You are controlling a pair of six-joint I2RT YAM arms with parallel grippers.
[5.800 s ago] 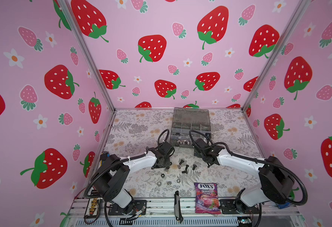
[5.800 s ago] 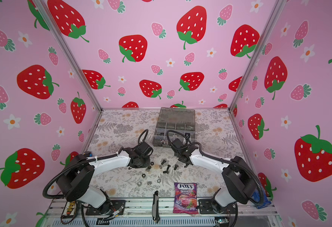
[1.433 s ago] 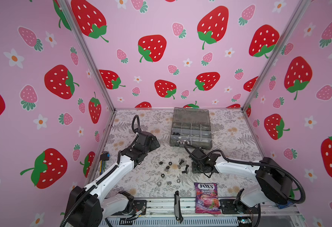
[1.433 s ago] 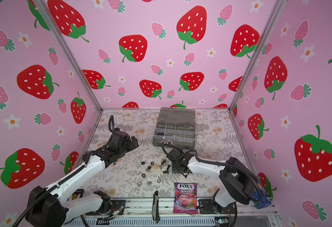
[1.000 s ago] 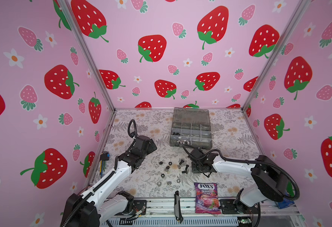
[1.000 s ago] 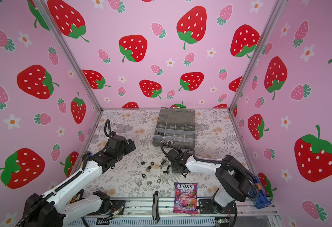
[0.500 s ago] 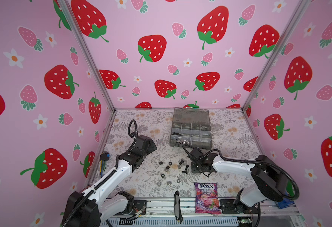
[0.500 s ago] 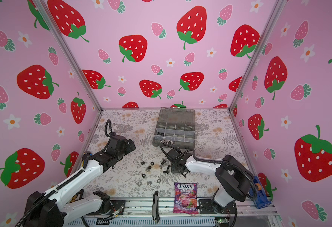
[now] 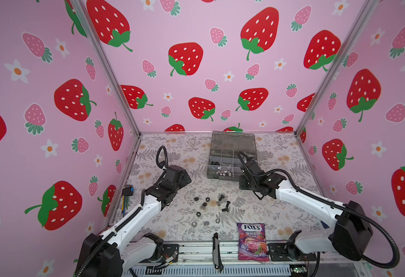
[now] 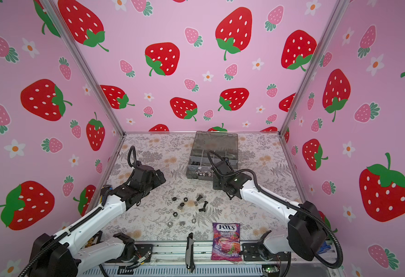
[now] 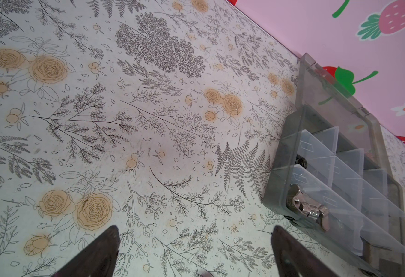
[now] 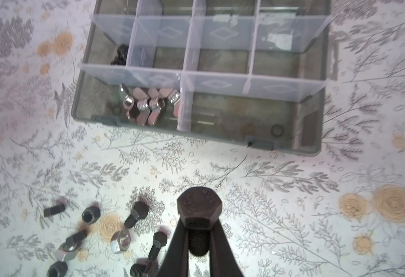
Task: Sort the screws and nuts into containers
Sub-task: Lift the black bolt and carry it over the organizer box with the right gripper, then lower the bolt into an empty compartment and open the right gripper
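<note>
Floral table (image 9: 177,153) is carrying grey organiser box (image 9: 230,141) at back; loose nuts (image 9: 198,213) & screws (image 9: 225,206) are lying mid-table, candy bag (image 9: 251,239) sitting at front edge.

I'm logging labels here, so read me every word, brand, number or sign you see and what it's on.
"FOX'S": purple candy bag, in both top views.
"BERRIES": same bag, under the brand.
Smaller print lower on the bag: too small to read.
Marks on the head of the black bolt: too blurred to read.
Diamond and arrow signs: moulded on the clear dividers.
</note>
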